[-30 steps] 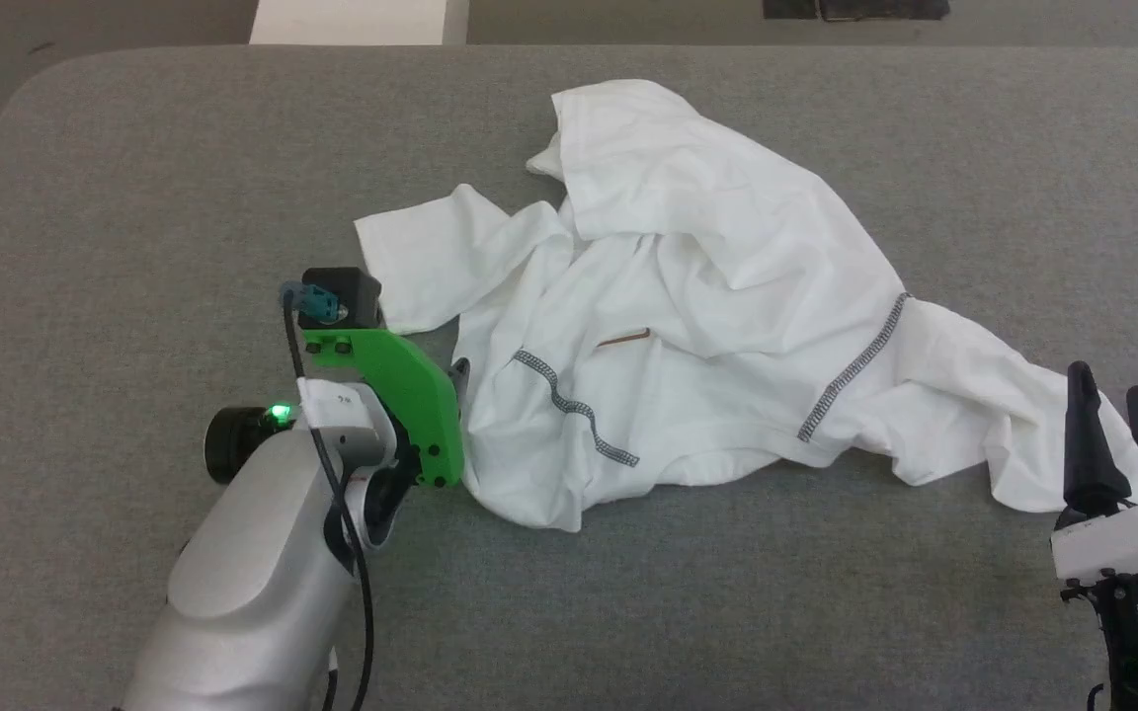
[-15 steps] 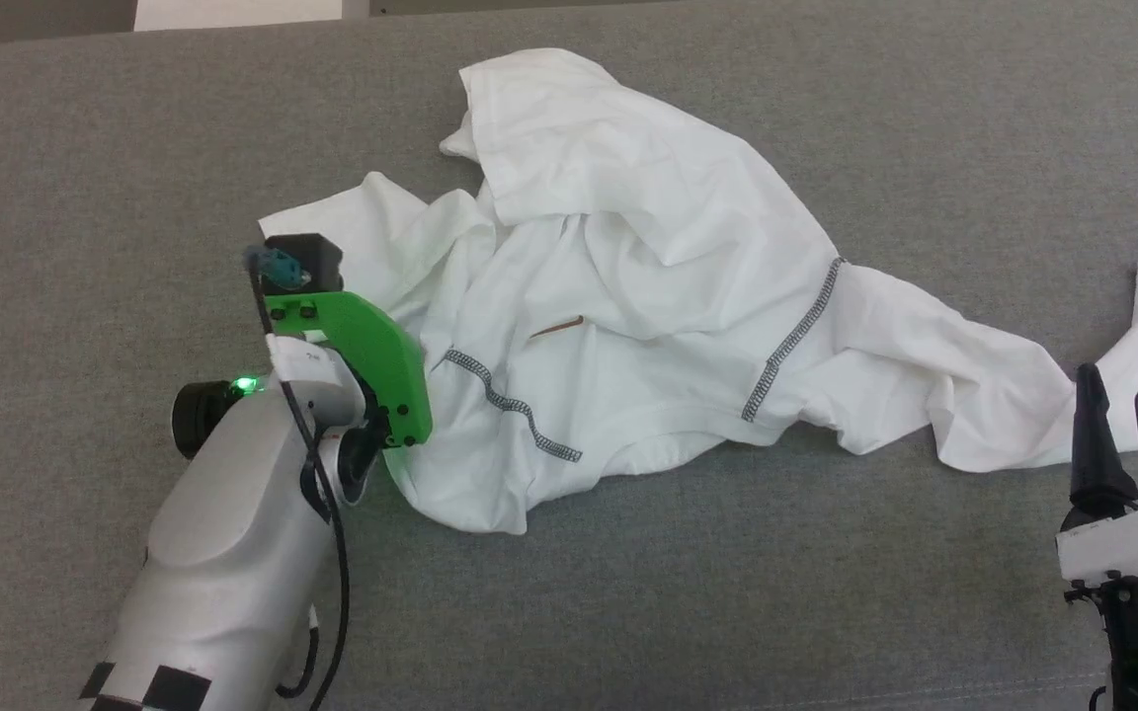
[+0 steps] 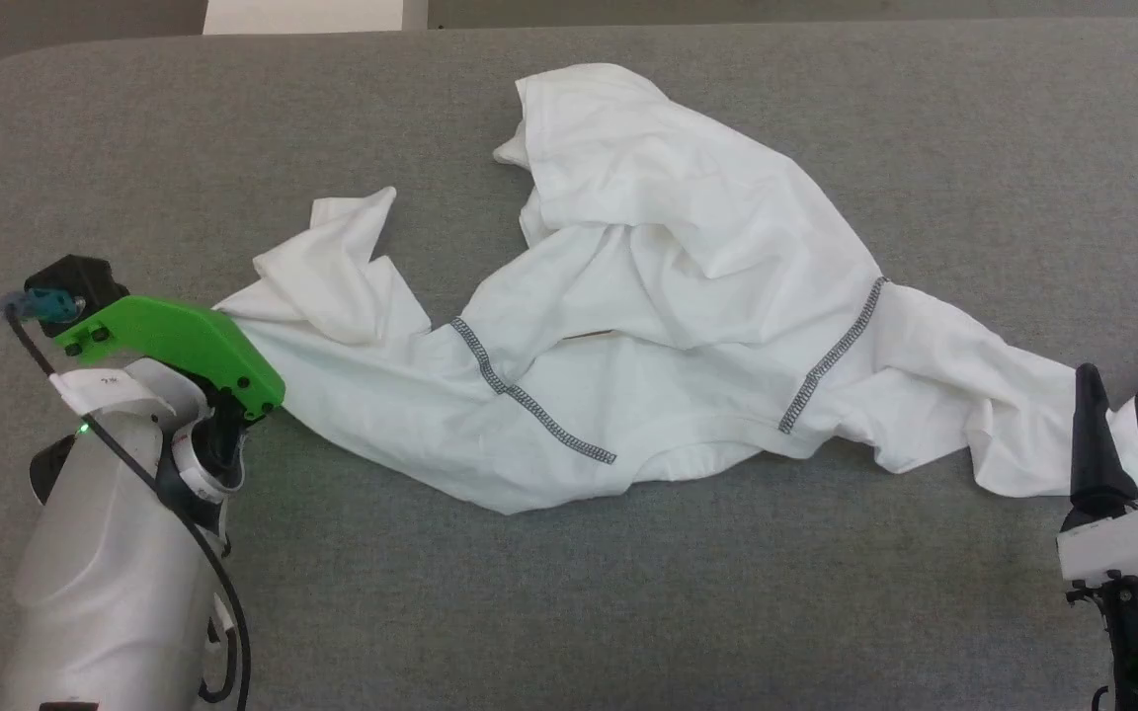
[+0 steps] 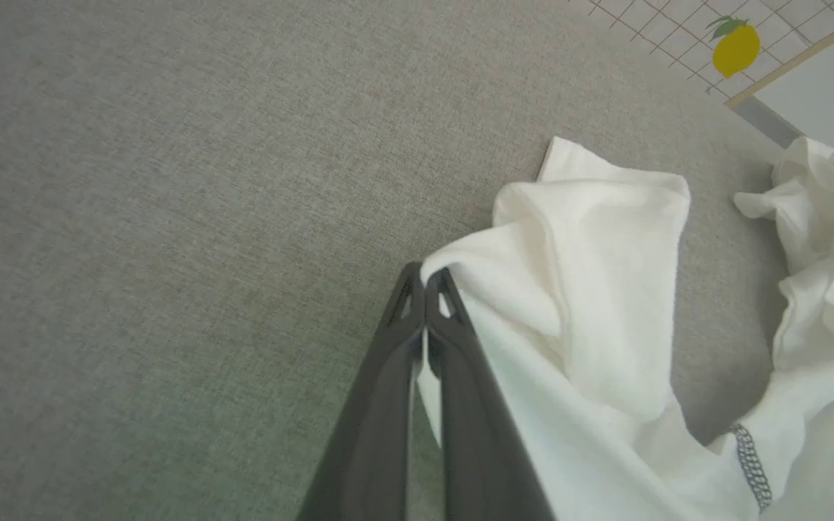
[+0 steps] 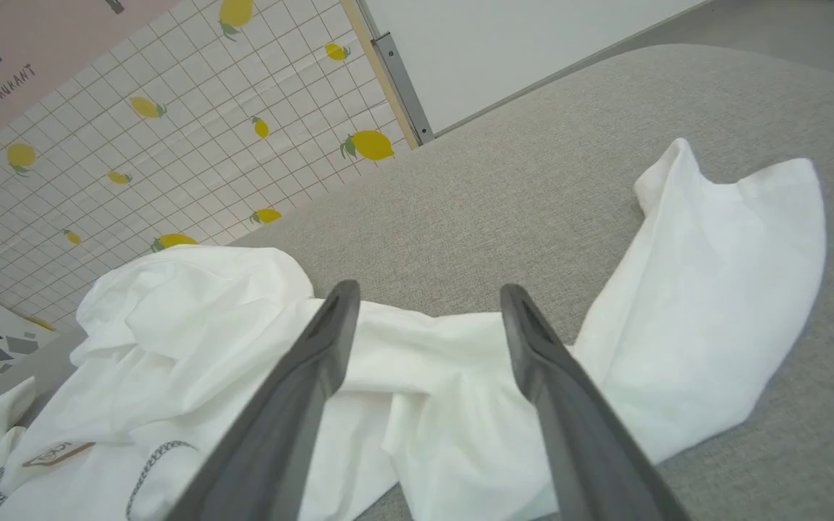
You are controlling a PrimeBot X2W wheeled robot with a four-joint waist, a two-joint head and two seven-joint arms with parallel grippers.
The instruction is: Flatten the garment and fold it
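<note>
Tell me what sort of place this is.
Probably an indoor robot test room dressed as a mock restaurant. A wall covering printed with tiles and lemons, a sign reading RESTAURANT, and a grey cloth-covered table with a crumpled white garment on it suggest a staged set.

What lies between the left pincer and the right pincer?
The white shirt, stretched out between them in the head view: left pincer shut on one end, right pincer open at the other.
</note>
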